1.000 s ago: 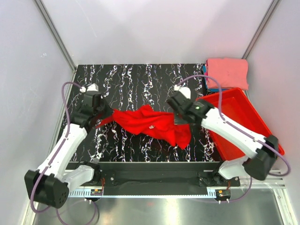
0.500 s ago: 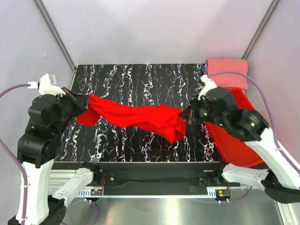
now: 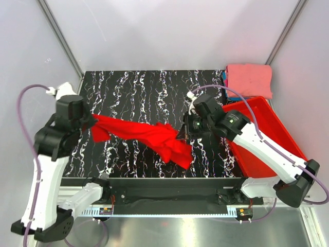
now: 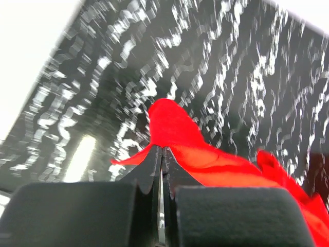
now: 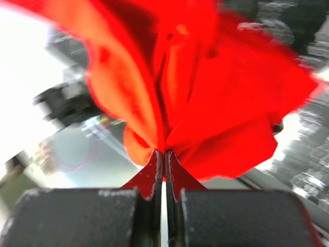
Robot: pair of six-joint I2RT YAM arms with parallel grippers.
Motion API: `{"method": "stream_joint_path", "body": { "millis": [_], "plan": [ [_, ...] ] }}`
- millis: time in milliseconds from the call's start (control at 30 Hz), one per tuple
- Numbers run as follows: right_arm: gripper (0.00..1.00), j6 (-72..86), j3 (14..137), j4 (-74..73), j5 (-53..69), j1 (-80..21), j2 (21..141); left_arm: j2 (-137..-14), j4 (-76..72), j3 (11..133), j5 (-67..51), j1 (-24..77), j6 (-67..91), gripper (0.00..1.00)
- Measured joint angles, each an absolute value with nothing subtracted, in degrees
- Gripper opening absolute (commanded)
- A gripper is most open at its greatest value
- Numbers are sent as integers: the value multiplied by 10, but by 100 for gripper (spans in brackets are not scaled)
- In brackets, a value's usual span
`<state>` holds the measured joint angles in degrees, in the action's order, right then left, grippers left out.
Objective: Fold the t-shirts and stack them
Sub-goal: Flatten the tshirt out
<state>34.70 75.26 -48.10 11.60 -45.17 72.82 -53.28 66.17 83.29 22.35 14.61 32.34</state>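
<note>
Observer: Shirt position first. Red t-shirt (image 3: 149, 136) is slung between both hands across the middle of the top view. Its long axis runs left to right, and it sags to a bunched lobe at lower centre. Cannot tell whether that lobe touches the surface (image 3: 154, 87).

Recorder: Hands?

Observer: Left hand (image 4: 161, 154) is pinched fully shut on a thin edge of the cloth, with red fabric coming out from between the meeting fingers. Right hand (image 5: 164, 154) is likewise clamped closed, on a thicker gather whose folds fill most of its wrist view.

Recorder: Which end sits where?

Observer: Left hand sits at middle left of the frame, over the surface's left edge. Right hand sits just right of centre. Each hand has the cloth on its inward side, and the bulk hangs nearer the right hand.

Recorder: Farther back?

Observer: Red bin (image 3: 262, 116) lies right of the right hand, with that arm crossing over it. Beyond it, in the upper right corner, a folded salmon-pink t-shirt (image 3: 249, 80) rests on a blue t-shirt (image 3: 226, 85) that shows only at its edge.

Recorder: Judgement?

Observer: Probably the spreading step, since the shirt is neither flat nor folded. The coming move turns on that left-right axis: draw the hands apart along it, then lower. Risk is that the gathered right portion lands crumpled.
</note>
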Motion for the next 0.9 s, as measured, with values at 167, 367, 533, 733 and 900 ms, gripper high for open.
{"method": "stream_joint_path", "body": {
  "millis": [167,367,533,733,900],
  "plan": [
    [0,391,736,-374,235,-489,667,-478,710,922,275,146,305,0],
    [0,454,682,-317,265,-495,561,-427,742,980,281,146,297,0],
    [0,439,713,-371,153,-493,593,-463,684,907,223,145,284,0],
    [9,407,686,-433,20,-401,715,-569,503,748,79,147,285,0],
    [27,392,630,-491,-40,-324,749,-715,368,715,-7,187,290,0]
  ]
}}
